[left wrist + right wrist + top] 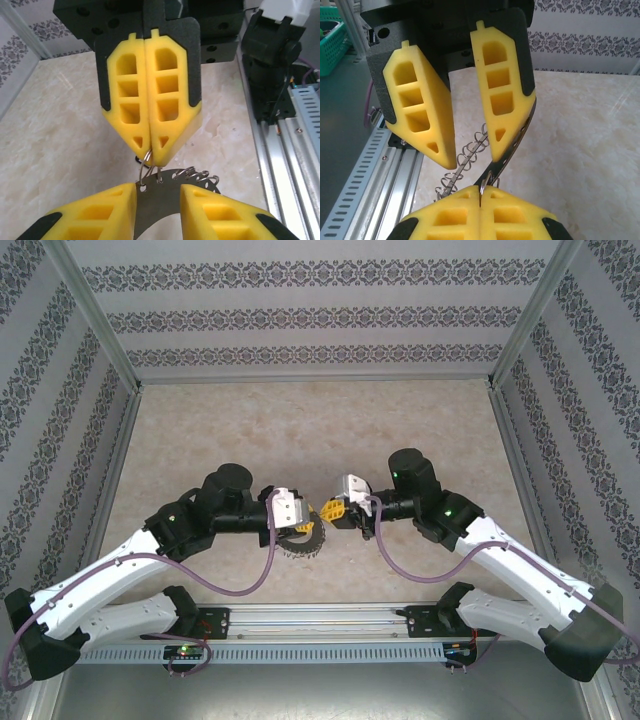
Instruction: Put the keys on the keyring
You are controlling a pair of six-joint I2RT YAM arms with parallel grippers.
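The keyring (162, 200), a flat grey ring fringed with small wire loops, hangs well above the table between my two grippers (300, 545). My left gripper (158, 192) holds it, a yellow pad on each side of its band. In the right wrist view the ring (516, 144) shows edge-on under the left gripper (472, 160). My right gripper (480, 192) faces it tip to tip (152, 159). It is shut on one thin wire loop (145, 172) that runs through a hole in the ring's rim. A small dark bit (136, 159) shows behind those tips. I cannot tell whether it is the keys.
An aluminium rail (285, 165) runs along the near table edge. A green basket (330, 45) stands off the table to the left. Patterned walls and metal posts (100, 320) enclose the marbled tabletop (320, 430).
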